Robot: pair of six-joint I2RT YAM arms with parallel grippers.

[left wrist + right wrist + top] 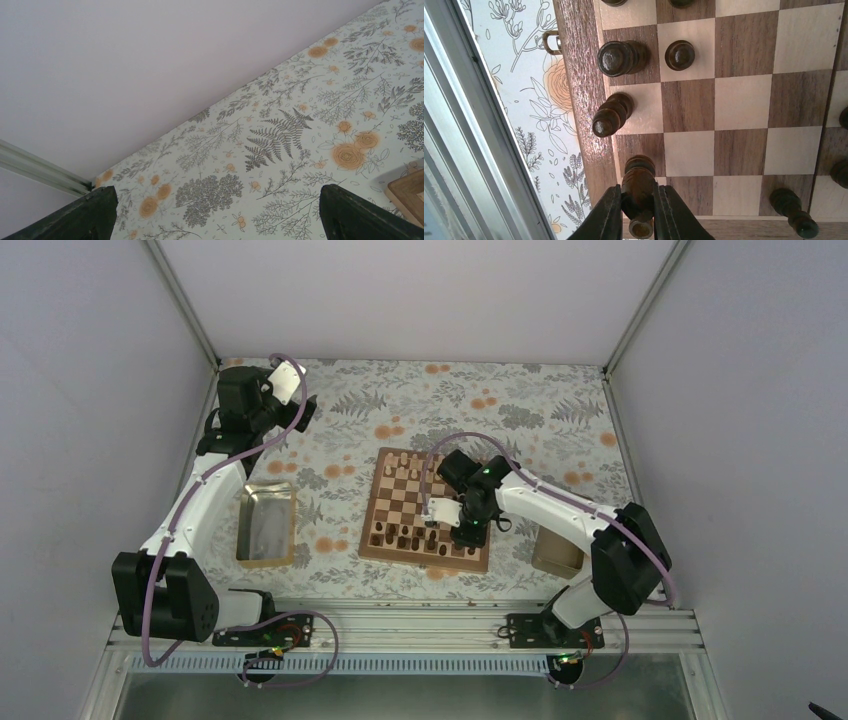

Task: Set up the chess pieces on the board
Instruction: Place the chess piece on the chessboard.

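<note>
The wooden chessboard (428,508) lies mid-table. Pale pieces (405,462) stand along its far rows and dark pieces (405,537) along its near rows. My right gripper (466,530) is over the board's near right part. In the right wrist view it (638,207) is shut on a dark brown piece (638,185), held just above a near-edge square. Other dark pieces (616,56) stand on squares beside the board's edge (584,100). My left gripper (300,412) is raised at the far left, away from the board, open and empty, with its fingers (85,212) wide apart.
A rectangular metal tray (267,524) lies left of the board. A small brown box (556,550) sits right of the board under the right arm. The flowered tablecloth (500,400) covers the table. White walls enclose the back and sides.
</note>
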